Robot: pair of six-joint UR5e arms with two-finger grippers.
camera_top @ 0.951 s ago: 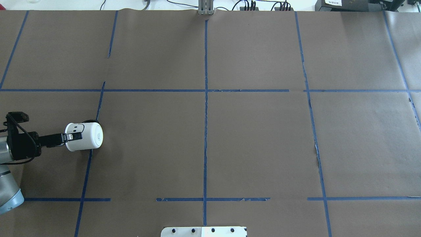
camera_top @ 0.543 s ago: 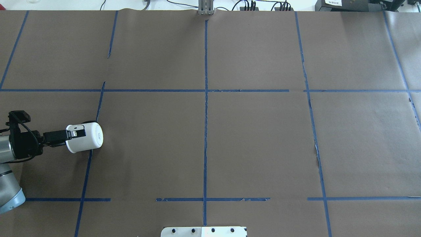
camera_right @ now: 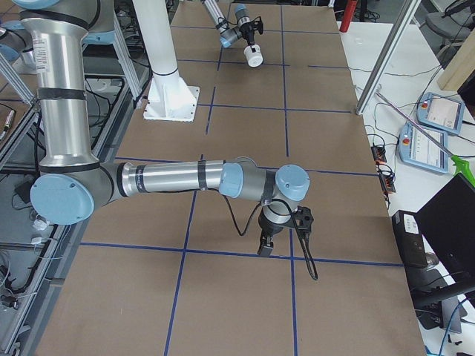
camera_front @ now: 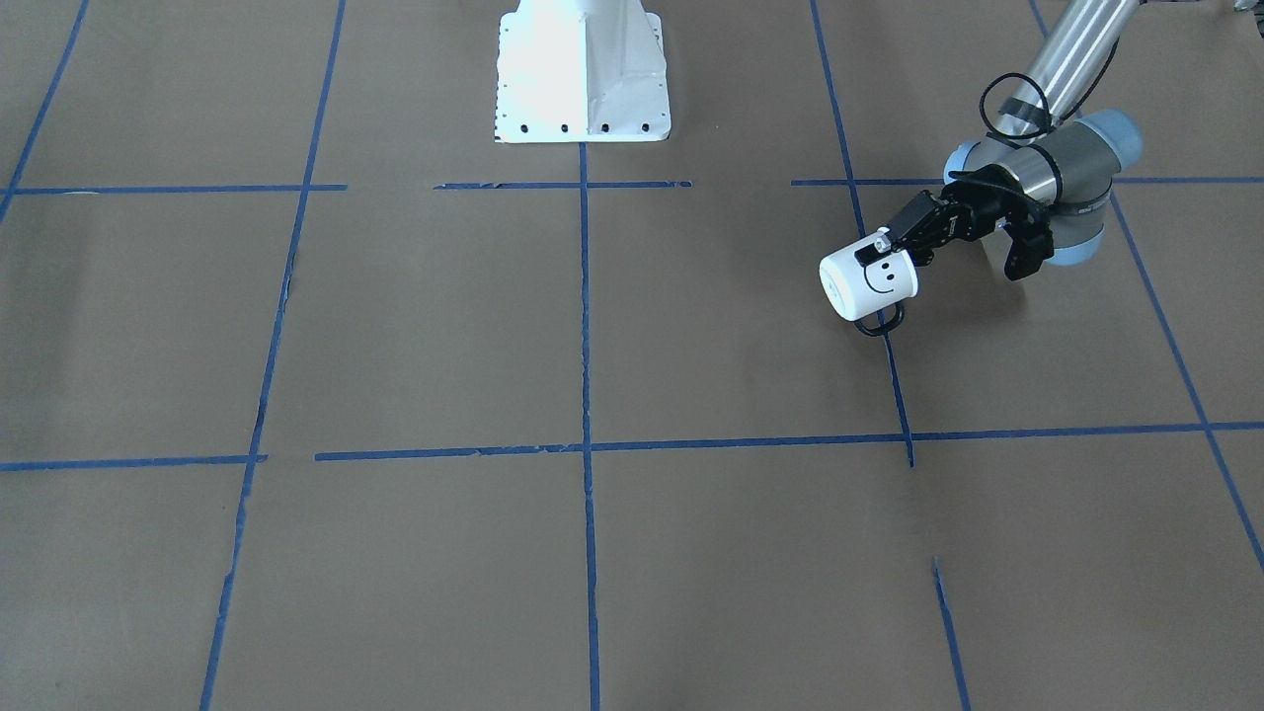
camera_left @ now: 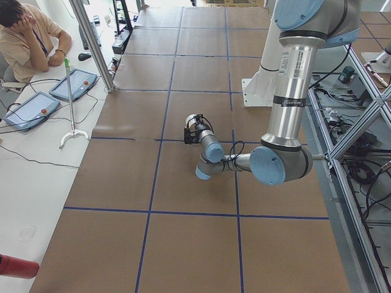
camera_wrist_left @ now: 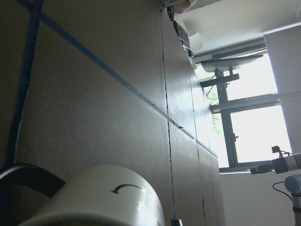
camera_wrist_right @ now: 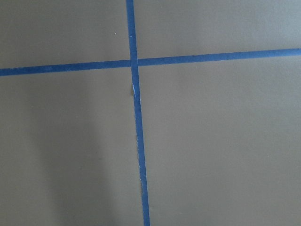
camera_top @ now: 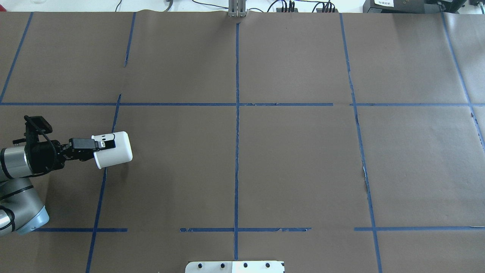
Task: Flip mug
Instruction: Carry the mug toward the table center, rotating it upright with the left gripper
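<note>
Left gripper [camera_top: 99,146]: closed on the rim of the mug [camera_top: 115,151]. One black finger [camera_front: 875,250] lies along the outside of the white wall near the open end. The opposing finger is not visible, so the grip inside the rim cannot be confirmed directly. The jaws stand only narrowly apart, with the mug wall between them.

Mug: held on its side, axis close to horizontal, closed base pointing away from the arm toward the table's middle. The smiley face [camera_front: 886,279] shows toward the front-facing camera. The dark handle [camera_front: 879,323] hangs on the underside, close above the brown paper [camera_top: 295,163]. Whether it touches the paper cannot be determined.

Position: at the robot's left end of the table, over a blue tape line [camera_top: 99,197] that runs away from the robot.

Right gripper [camera_right: 265,247]: pointed down, well above the paper near a tape crossing at the opposite end. Its jaw setting cannot be judged.
</note>
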